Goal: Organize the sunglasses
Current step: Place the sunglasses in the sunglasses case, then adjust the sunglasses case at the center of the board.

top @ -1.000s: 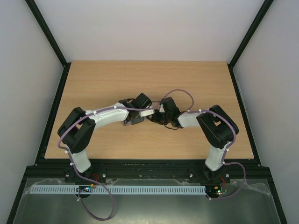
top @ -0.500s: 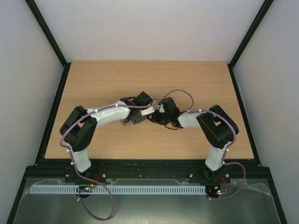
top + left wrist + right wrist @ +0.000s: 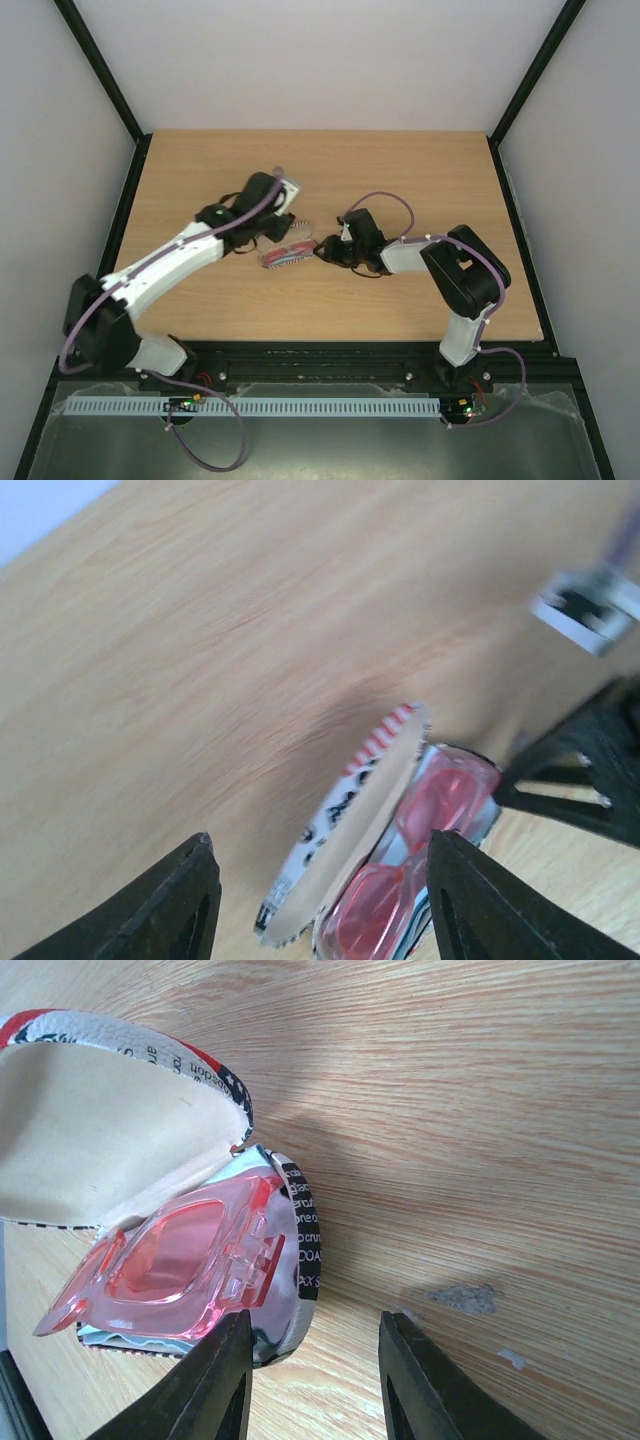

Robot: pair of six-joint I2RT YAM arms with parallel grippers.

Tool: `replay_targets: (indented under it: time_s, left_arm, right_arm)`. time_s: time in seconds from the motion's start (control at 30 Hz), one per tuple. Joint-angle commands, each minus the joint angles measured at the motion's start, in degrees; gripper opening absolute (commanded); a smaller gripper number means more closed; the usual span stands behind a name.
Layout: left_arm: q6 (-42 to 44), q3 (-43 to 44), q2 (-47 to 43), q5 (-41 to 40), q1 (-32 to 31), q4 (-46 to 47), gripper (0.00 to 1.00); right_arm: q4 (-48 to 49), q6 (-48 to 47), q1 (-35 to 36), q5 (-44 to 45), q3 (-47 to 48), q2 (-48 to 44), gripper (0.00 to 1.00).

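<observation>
The sunglasses point(image 3: 170, 1260), red-pink and see-through, lie folded inside the open flag-patterned case point(image 3: 300, 1250). Its lid point(image 3: 350, 820) stands up, tan lining showing. From above, the case point(image 3: 275, 260) sits mid-table with the sunglasses point(image 3: 292, 249) in it. My left gripper point(image 3: 320, 910) is open, hovering a little back from the lid side with nothing in it; from above this left gripper point(image 3: 283, 222) is up-left of the case. My right gripper point(image 3: 315, 1380) is open at the case's right end. Its left finger point(image 3: 215, 1380) is against the case rim, and bare wood shows between the fingers.
The wooden table point(image 3: 200, 170) ends in black frame rails at left and right, with white walls beyond. A grey scuff mark point(image 3: 460, 1298) is on the wood by my right gripper. The right arm's purple cable point(image 3: 385, 197) loops above its wrist.
My left arm has swung up and left away from the case and its jaws have opened. The case, hidden under the arm before, now shows with its lid up. The right arm has stayed put.
</observation>
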Motion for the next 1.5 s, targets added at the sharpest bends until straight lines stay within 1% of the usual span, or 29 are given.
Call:
replay_targets:
  time_s: [0.0,0.07,0.13,0.23,0.33,0.43,0.47,0.5,0.53,0.6,0.8,0.87,1.0,1.13,1.3,1.4,1.47]
  left_arm:
    - [-28.12,-9.16,-9.46,3.81,7.2,4.27,0.6]
    - [-38.24,-15.94,-14.0,9.48,11.56,7.31,0.61]
    - [-47.36,-23.3,-17.75,14.11,14.02,11.23,0.61]
    - [-55.52,-32.12,-21.29,17.5,15.6,17.48,0.61]
    - [-61.0,-37.75,-21.45,23.36,18.96,23.79,0.61]
    - [-65.21,-40.97,-18.6,29.42,21.91,28.02,0.55]
    - [-66.47,-41.93,-17.69,30.15,22.49,29.4,0.5]
    - [-67.37,-43.09,-16.64,30.62,22.96,31.8,0.43]
    - [-67.91,-43.75,-15.55,31.18,23.36,33.93,0.36]
    - [-68.39,-44.04,-12.75,32.45,24.0,38.26,0.3]
    - [-70.16,-44.29,-5.26,35.61,24.48,47.78,0.26]
    - [-69.84,-44.27,-4.2,34.73,24.53,47.72,0.25]
    - [-67.98,-44.23,-3.01,33.14,24.56,45.44,0.17]
    - [-66.63,-44.73,-3.98,31.97,24.57,43.88,0.12]
    - [-63.99,-44.4,-5.76,29.64,24.58,40.17,0.12]
    - [-62.97,-44.87,-5.75,30.44,24.58,40.99,0.17]
    - [-62.61,-45.12,-4.65,33.06,24.56,43.35,0.2]
  right_arm:
    - [1.4,-1.42,0.2,-0.12,-0.88,0.53,0.35]
    - [1.67,-1.77,0.23,0.0,-1.01,1.05,0.35]
    - [1.73,-1.97,0.21,0.14,-1.15,1.54,0.34]
    - [2.01,-2.13,0.24,0.38,-1.35,1.88,0.33]
    - [1.73,-2.38,0.22,0.71,-1.37,1.87,0.33]
    - [1.62,-2.4,0.24,0.69,-1.3,1.84,0.33]
    - [1.62,-2.3,0.24,0.68,-1.3,1.84,0.33]
    - [1.77,-2.25,0.24,0.73,-1.35,1.84,0.33]
    - [1.86,-2.19,0.24,0.75,-1.36,1.9,0.33]
    - [1.99,-2.16,0.24,0.62,-1.22,1.94,0.33]
    - [1.81,-2.23,0.24,0.65,-1.28,1.87,0.33]
    - [1.93,-2.16,0.24,0.59,-1.37,1.96,0.33]
    - [2.08,-1.8,0.24,0.49,-1.39,1.77,0.33]
    - [1.99,-1.77,0.22,0.36,-1.07,1.79,0.33]
    - [1.88,-1.77,0.2,0.33,-0.93,1.75,0.33]
    - [1.78,-1.84,0.24,0.45,-1.08,1.75,0.33]
    - [1.78,-1.8,0.24,0.43,-1.24,1.79,0.33]
